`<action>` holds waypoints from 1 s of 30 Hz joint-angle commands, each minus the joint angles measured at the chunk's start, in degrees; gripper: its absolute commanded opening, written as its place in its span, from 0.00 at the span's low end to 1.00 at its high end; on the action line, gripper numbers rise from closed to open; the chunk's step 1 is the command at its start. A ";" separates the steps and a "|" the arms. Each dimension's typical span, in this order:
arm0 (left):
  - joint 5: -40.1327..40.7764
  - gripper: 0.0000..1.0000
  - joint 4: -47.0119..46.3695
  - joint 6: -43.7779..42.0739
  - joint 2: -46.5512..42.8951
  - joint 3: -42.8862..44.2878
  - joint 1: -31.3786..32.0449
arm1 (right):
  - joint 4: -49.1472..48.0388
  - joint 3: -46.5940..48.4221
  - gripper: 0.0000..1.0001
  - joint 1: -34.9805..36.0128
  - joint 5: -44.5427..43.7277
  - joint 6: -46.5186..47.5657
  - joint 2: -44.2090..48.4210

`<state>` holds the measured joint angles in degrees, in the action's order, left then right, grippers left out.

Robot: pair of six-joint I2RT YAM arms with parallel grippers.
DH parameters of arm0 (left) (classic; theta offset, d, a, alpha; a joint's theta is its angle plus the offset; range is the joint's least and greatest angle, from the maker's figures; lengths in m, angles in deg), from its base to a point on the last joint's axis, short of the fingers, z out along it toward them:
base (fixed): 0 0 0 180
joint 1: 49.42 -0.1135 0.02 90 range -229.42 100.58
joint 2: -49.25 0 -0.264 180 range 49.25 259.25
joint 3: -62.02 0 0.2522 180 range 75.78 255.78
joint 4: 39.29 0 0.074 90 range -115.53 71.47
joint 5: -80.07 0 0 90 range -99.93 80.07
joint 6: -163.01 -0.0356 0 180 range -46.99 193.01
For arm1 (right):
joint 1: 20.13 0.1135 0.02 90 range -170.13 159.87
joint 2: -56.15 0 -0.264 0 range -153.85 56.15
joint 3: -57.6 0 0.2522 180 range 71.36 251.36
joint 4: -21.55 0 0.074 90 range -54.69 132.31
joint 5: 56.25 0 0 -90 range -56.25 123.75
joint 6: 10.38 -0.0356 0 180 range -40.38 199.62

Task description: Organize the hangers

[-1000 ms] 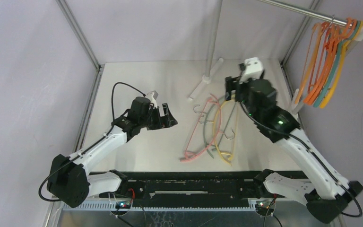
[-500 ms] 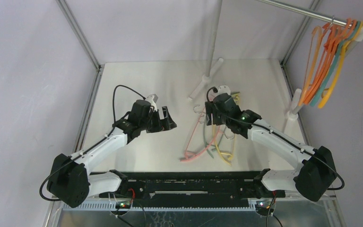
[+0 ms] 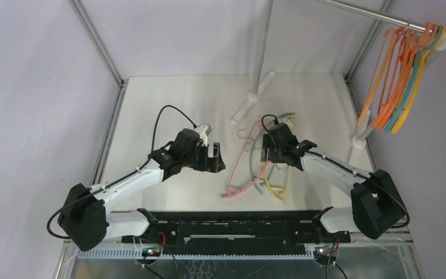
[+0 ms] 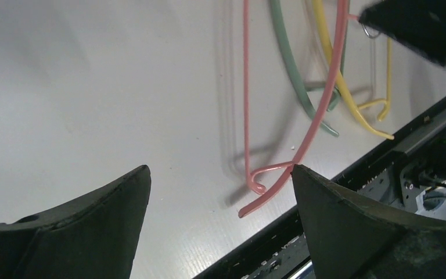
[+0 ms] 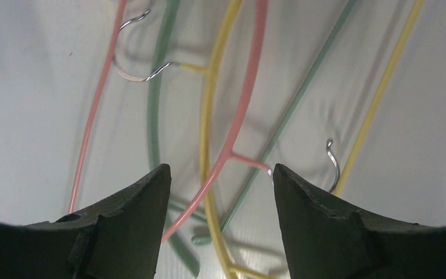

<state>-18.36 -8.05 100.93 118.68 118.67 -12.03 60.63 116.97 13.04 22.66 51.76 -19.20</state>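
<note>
Several loose hangers (image 3: 261, 171) lie tangled on the white table: pink (image 3: 241, 189), yellow (image 3: 276, 192) and pale green (image 3: 254, 168). More orange, teal and yellow hangers (image 3: 400, 75) hang on the rod at top right. My left gripper (image 3: 216, 158) is open and empty, just left of the pile; its view shows the pink hanger's end (image 4: 267, 195) by the right finger, plus green (image 4: 293, 75) and yellow (image 4: 337, 81) hangers. My right gripper (image 3: 273, 158) is open, low over the pile, with a pink hanger arm (image 5: 247, 99) and a yellow one (image 5: 209, 116) between its fingers.
The rack's white foot bars (image 3: 252, 96) and steel upright (image 3: 262, 46) stand behind the pile. Another white foot (image 3: 360, 131) is at the right edge. The black front rail (image 3: 238, 224) runs along the near edge, close to the pink hanger's end.
My right arm has come down from a raised pose at the back right onto the pile. My left gripper has moved right and nearer, toward the pink hanger.
</note>
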 commanded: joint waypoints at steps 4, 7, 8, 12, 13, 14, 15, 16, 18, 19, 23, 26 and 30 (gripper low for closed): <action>2.34 0.95 -1.03 -2.74 1.58 4.97 4.77 | -9.27 2.99 0.71 -6.55 5.30 1.08 -7.78; 2.90 0.95 -1.04 -3.53 1.35 5.22 6.02 | -11.11 3.93 0.67 -8.22 7.20 1.78 -10.63; 2.98 0.95 -1.04 -3.71 1.35 5.31 6.29 | -11.55 4.23 0.66 -8.49 7.56 1.89 -11.54; 3.47 0.94 -1.04 -4.78 1.73 6.01 7.56 | -12.72 5.42 0.61 -9.02 8.79 2.52 -15.13; 3.71 0.95 -0.86 -5.25 1.95 6.38 8.08 | -13.00 5.52 0.59 -9.15 8.95 2.62 -15.62; 4.01 0.94 -0.67 -5.88 2.20 6.89 8.79 | -13.27 5.56 0.58 -9.28 9.28 2.60 -16.04; 4.37 0.94 -0.38 -6.58 2.59 7.51 9.51 | -13.43 5.59 0.56 -9.36 9.57 2.63 -16.45; 4.64 0.94 -0.10 -7.27 3.02 8.23 10.33 | -13.57 5.58 0.54 -9.54 9.76 2.75 -16.74; 4.91 0.94 0.38 -8.05 4.18 9.60 11.59 | -13.75 5.59 0.50 -9.65 10.15 3.14 -17.22; 4.89 0.94 0.53 -8.26 4.77 10.17 12.02 | -13.75 5.55 0.46 -9.71 10.35 3.45 -17.40; 4.41 0.95 0.54 -9.43 6.53 12.34 13.70 | -13.31 5.55 0.32 -9.90 10.80 4.50 -16.62; 3.24 0.96 0.54 -10.96 7.66 13.94 15.10 | -12.84 5.67 0.23 -10.33 11.04 4.55 -14.50; 2.02 0.97 0.63 -12.23 8.76 15.38 16.68 | -11.34 7.60 0.17 -10.32 10.09 4.56 -11.46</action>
<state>-14.86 -6.90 91.88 126.72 130.37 3.11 49.20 120.72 3.29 34.09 54.84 -35.15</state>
